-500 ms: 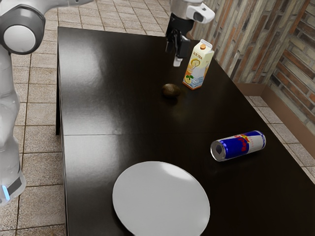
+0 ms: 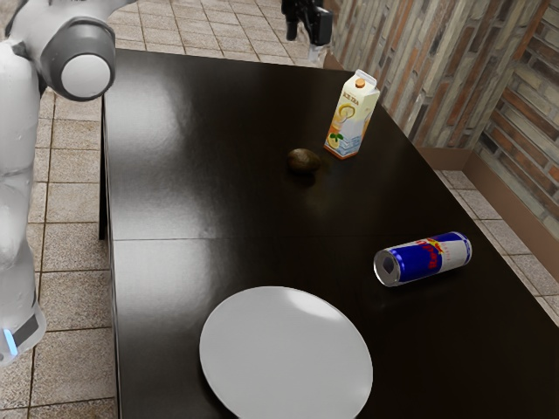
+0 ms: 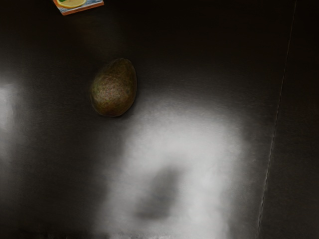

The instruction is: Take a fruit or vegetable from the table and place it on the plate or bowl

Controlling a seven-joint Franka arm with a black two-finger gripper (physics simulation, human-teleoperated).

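Nearest the camera in the exterior view, the white plate (image 2: 286,353) lies bare at the front edge of the dark table (image 2: 192,175), with a blue can (image 2: 423,257) on its side toward the exterior view's right. Farther back, at mid-table, the avocado (image 2: 303,160) rests just beside the juice carton (image 2: 352,116) but apart from it. In the wrist view the avocado (image 3: 113,87) lies flat, its narrower end turned roughly toward the carton (image 3: 77,5). Farthest of all, the gripper (image 2: 310,39) hangs high above the table's far edge, well apart from the fruit. I cannot tell whether its jaws are spread or pressed together. The fruit therefore lies below and nearer than the hand, so the descent probably calls for squaring the jaws across its short width.
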